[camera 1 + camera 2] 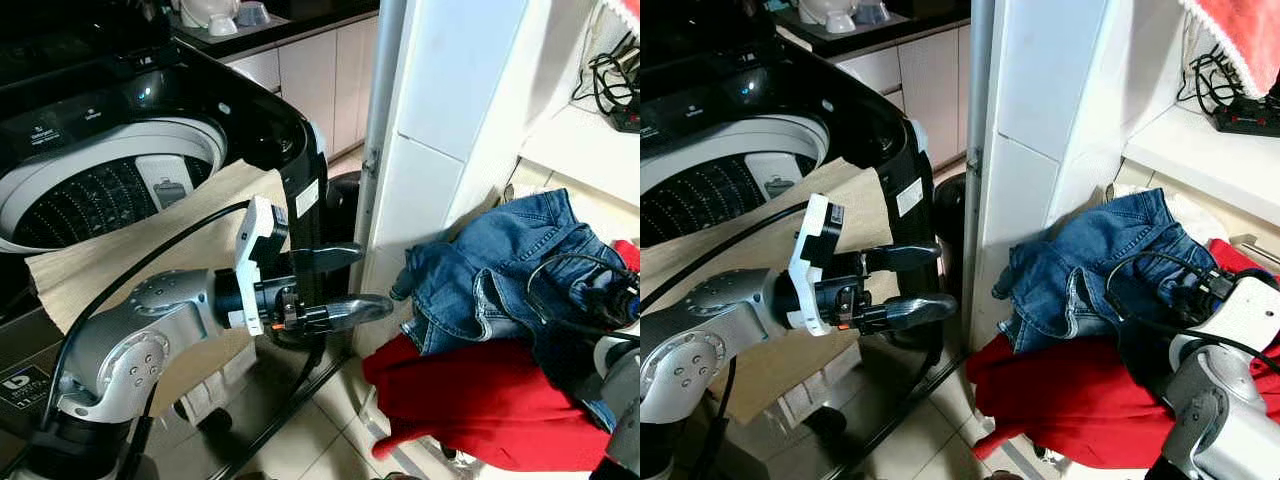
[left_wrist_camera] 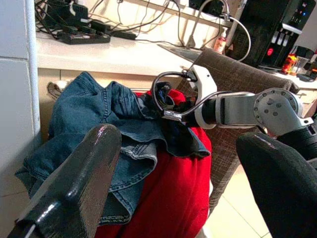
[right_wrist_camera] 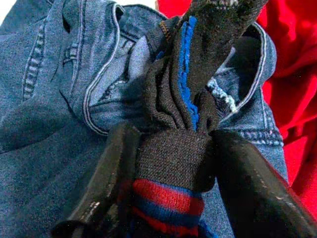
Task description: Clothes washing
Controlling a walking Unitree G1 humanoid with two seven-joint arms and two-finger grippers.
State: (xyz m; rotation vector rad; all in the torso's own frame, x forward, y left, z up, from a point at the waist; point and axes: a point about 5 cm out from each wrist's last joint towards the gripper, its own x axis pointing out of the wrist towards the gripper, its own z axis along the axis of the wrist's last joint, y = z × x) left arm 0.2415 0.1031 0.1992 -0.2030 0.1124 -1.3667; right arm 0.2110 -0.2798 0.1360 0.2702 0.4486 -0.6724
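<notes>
Upper left of the head view I see the washing machine, top-loading, lid up, drum open. Lower right sits the laundry pile: a red garment underneath, blue jeans draped over it, both heaped against the white tiled wall. Centre frame, my left gripper hangs in the air between machine and pile, fingers spread, holding nothing. At the right edge, my right gripper is down on the pile; its wrist view shows both fingers clenched on a dark knit garment with red and blue stripes, lying on the jeans.
</notes>
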